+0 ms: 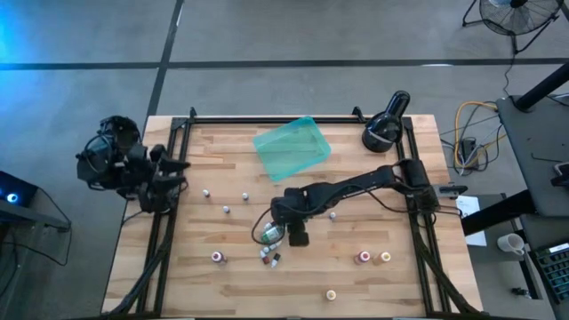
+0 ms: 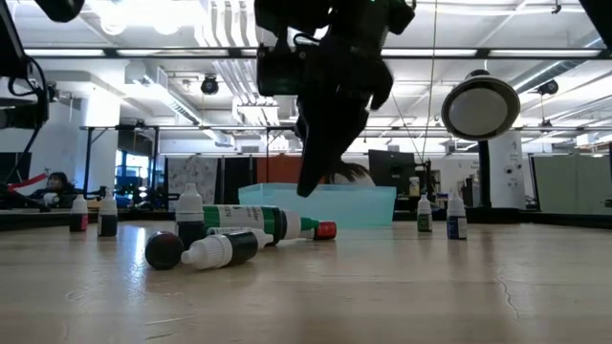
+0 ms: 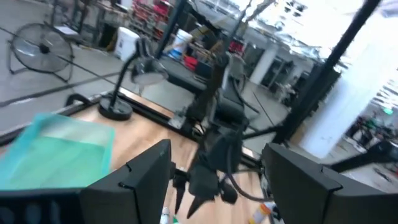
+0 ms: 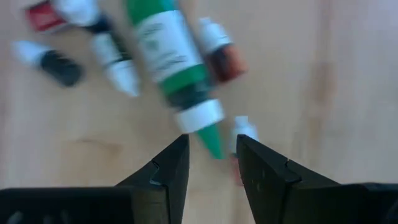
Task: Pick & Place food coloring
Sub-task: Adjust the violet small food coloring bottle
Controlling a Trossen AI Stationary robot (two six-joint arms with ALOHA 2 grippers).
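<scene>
So the right end effector (image 1: 298,235) hangs over the little pile of bottles near the middle of the counter (image 1: 400,284), fingers parted with a narrow gap and nothing between them. In the right wrist view the green bottle (image 4: 176,62) lies on its side, its pointed tip aimed at the gap between the fingers (image 4: 168,168), with a small red bottle (image 4: 239,146) just beside the tip and more bottles crowded on the far side of it.

The rest of the food coloring is scattered: a few standing bottles (image 1: 226,210) toward the left side, a pink one (image 1: 363,258) and a yellow one (image 1: 385,257) off to the right, another near the front edge. The teal tray (image 1: 292,148) sits at the far side, apparently empty, so I'd guess it's the drop spot.

If I were doing this grab, I'd pick one bottle and commit. The cluster is tight, so closing here risks pinching the green tip plus the red one together, or squirting one sideways. Better to straddle the green bottle's body across its width, come down low, then close.

The left end effector (image 3: 211,186) is parked off the counter's left edge, fingers partly open, empty.
</scene>
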